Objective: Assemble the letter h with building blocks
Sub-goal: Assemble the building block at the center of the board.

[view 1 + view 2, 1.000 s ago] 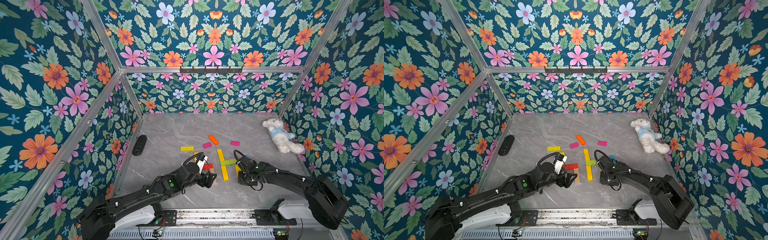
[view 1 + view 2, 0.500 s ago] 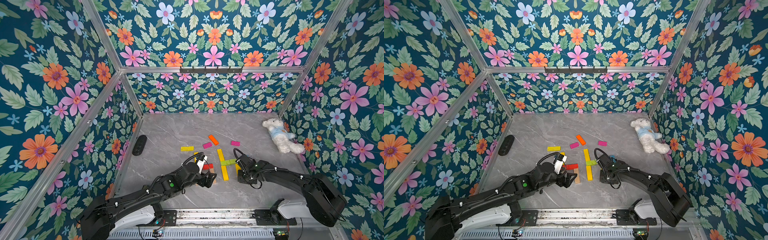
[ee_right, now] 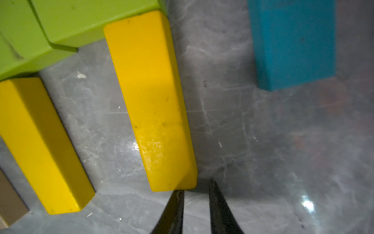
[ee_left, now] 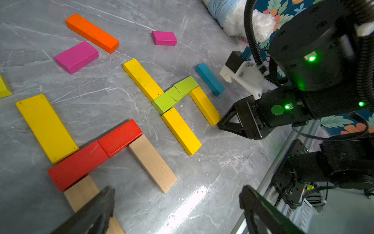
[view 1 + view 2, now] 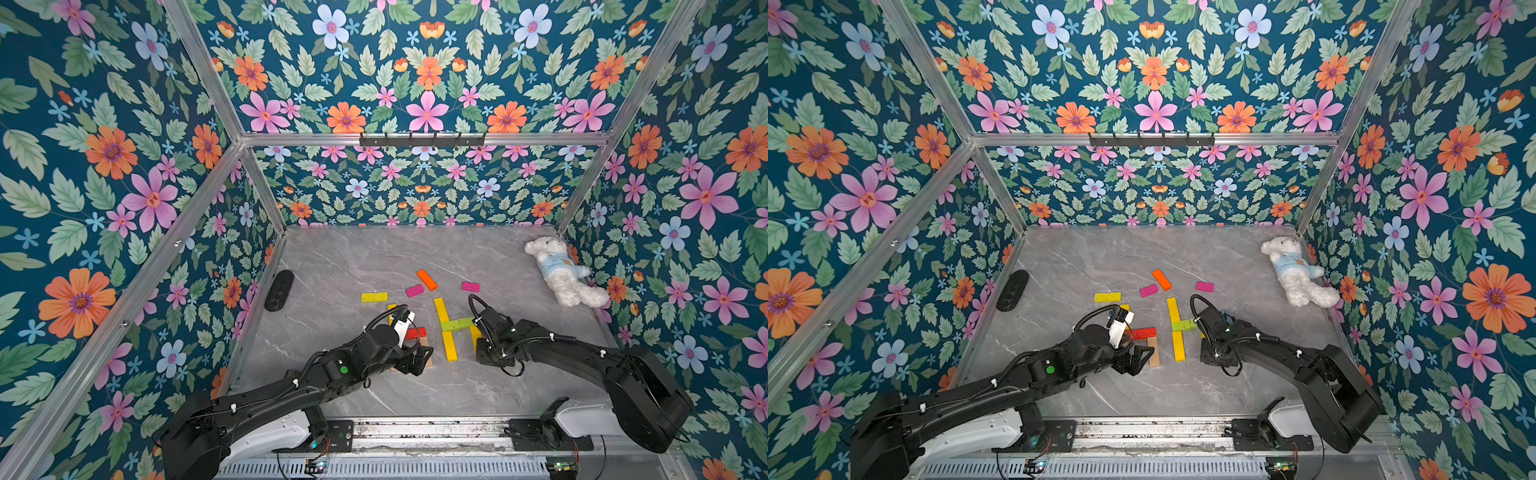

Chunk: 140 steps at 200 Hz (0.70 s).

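A letter h of building blocks lies flat on the grey marble tabletop (image 5: 374, 257), right at the tips of the right gripper (image 3: 196, 187). An upper yellow bar (image 4: 142, 80) and a lower yellow bar (image 4: 181, 131) run in line as the stem and meet at one end of a crossbar of two lime blocks (image 4: 167, 99). From the crossbar's other end a yellow leg bar (image 3: 149, 105) runs back towards this gripper. The leg's end sits directly in front of the gripper's fingertips (image 3: 214, 202). Whether one tip touches its corner I cannot tell. The jaws stand only slightly apart, with nothing between them. A blue block (image 3: 293, 44) lies ahead of the same gripper, beside the leg but apart from it. Ahead of the left gripper (image 4: 178, 212) lies a second figure: a wide yellow bar (image 4: 46, 127), two red blocks (image 4: 78, 165) end to end, and a plain wood bar (image 4: 152, 163) running back towards the gripper. Another plain wood bar (image 4: 81, 192) lies partly under one of its fingers (image 4: 95, 210). This gripper is spread wide and empty. Farther out beyond both grippers lie loose pieces: an orange bar (image 4: 92, 32), two magenta blocks (image 4: 77, 56) and a small yellow bar (image 5: 374, 296). Well beyond the right gripper, by the wall, lies a white plush bear (image 5: 561, 270). A black oval object (image 5: 279, 289) lies by the wall on the left gripper's side.
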Each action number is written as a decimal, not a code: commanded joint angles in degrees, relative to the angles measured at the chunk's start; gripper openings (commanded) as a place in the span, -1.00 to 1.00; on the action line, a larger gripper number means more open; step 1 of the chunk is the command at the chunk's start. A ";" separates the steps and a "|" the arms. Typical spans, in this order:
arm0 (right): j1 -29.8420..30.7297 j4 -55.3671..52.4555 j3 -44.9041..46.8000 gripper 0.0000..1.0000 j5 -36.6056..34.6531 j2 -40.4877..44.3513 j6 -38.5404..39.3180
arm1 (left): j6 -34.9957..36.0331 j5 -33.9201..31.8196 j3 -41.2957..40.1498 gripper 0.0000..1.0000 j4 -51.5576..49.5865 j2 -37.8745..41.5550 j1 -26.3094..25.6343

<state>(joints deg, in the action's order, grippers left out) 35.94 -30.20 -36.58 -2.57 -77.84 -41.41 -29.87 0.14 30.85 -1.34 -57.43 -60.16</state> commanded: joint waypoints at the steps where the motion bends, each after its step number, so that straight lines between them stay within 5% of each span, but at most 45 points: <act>1: 0.04 -0.74 -0.07 -0.42 -0.16 0.99 0.21 | 0.08 -0.47 0.09 0.99 0.29 0.06 -0.13; 73: -0.01 -4.63 -4.37 0.10 0.88 15.50 2.08 | -1.73 -10.70 1.06 0.99 -1.53 4.25 0.65; 140: -9.33 1.51 -16.86 0.18 4.72 4.98 6.96 | -6.02 -4.76 6.18 0.99 2.27 -5.64 18.44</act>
<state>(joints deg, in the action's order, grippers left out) 30.13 -32.08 -50.43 0.32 -69.10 -36.64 -33.10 -6.07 36.21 -1.74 -60.34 -44.77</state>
